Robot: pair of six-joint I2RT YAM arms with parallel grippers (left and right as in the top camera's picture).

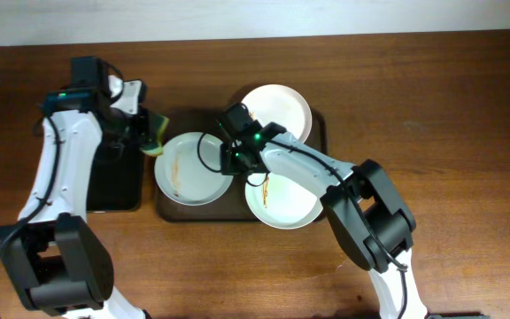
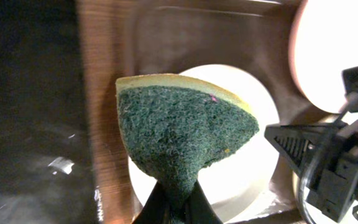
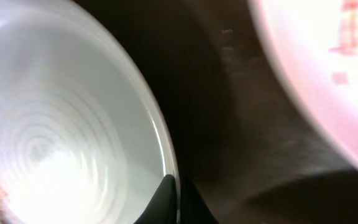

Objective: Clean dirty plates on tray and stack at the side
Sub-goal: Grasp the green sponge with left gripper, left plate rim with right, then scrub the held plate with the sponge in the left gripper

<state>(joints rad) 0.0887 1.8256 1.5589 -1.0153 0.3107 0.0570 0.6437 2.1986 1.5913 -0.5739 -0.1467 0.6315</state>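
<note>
Overhead view: three dirty plates sit on the tray [image 1: 320, 133]. The left plate [image 1: 184, 168] has a brown streak down its face. The back plate [image 1: 277, 111] is smeared, and the front plate [image 1: 282, 206] is smeared.

The right hand [image 1: 234, 152] is at the left plate's right rim. In the right wrist view the rim runs between the two fingers, so the hand is probably pinched narrow on it. That picture is blurred, so contact is not certain.

The left hand [image 2: 176, 204] is clamped on a sponge [image 2: 179, 130], green scouring face toward the camera. It hovers at the plate's left edge, above the strip of tabletop [image 1: 414, 89] between the black tray [image 1: 118, 182] and the tray.

Step in hand (judgement): wipe the left plate while the right hand steadies it.
- Lay the green face flat on the plate, not on an edge.
- Stroke along the streak, stopping short of the right hand's fingers.
- Use moderate pressure; a hard push near the rim could tip the plate or slide it.
</note>
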